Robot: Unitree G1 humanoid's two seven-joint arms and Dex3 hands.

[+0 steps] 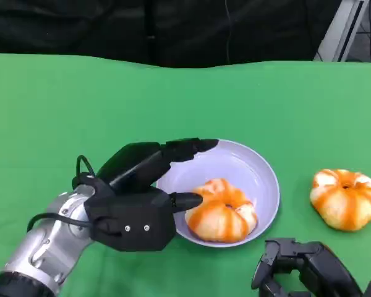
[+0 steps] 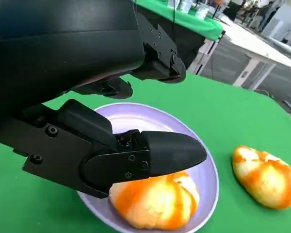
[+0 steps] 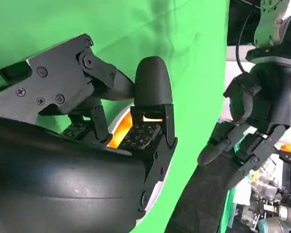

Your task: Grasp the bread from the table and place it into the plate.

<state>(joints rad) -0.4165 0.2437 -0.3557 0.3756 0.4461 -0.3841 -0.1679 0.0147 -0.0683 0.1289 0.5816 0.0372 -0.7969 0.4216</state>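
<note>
Bread (image 1: 221,211) lies inside the lavender plate (image 1: 260,170), just beyond the left hand (image 1: 136,204), whose spread fingers hold nothing: release stage. Next, probably withdraw this hand. A second bread (image 1: 346,198) sits near the right hand (image 1: 309,272), grip indiscernible.

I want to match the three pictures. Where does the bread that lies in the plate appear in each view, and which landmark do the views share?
Head view: the bread in the plate lies low in the middle, beside the left hand.
Left wrist view: it sits at the bottom edge, under a black finger.
Right wrist view: an orange patch between the fingers may be bread; which piece, I cannot tell.
Shared landmark: the green table, in all three views.
</note>
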